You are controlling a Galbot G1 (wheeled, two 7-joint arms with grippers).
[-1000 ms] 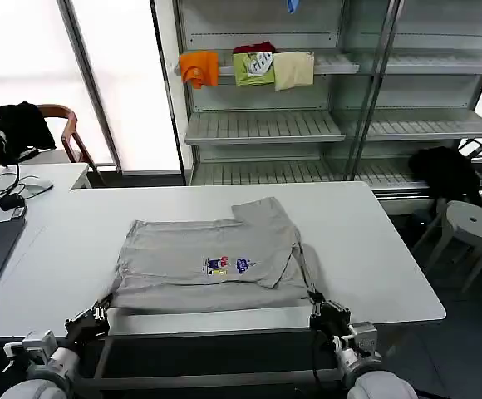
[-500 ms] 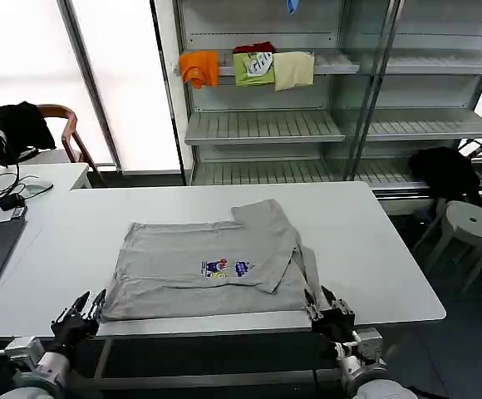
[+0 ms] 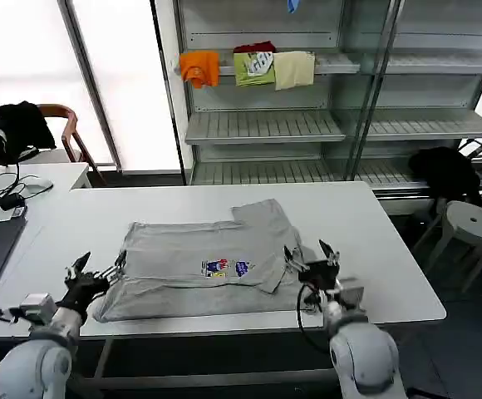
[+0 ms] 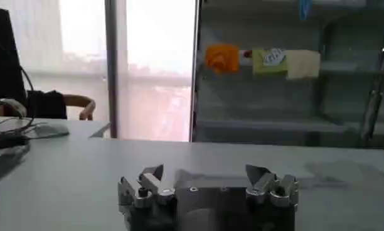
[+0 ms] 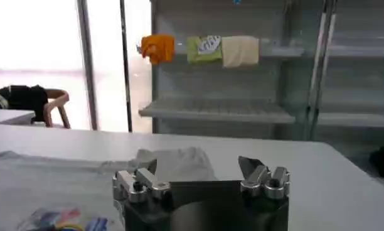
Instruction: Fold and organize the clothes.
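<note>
A light grey short-sleeved shirt (image 3: 212, 266) with a multicoloured chest print lies partly folded at the middle of the white bench (image 3: 374, 249). The left end effector (image 3: 98, 273) sits at its 9 o'clock edge, the right end effector (image 3: 312, 254) at 3 o'clock; both are spread open, holding nothing.

I am finding no text, number or brand that can be read anywhere before me. The grey shirt (image 3: 204, 266) lying on the table (image 3: 374, 249) is showing a small multicoloured chest print (image 3: 228, 268), but its shapes are not resolving into letters. The green folded garment (image 3: 253, 67) on the shelf (image 3: 341, 62) is carrying a pale mark (image 3: 261, 63) that is likewise staying illegible.
</note>
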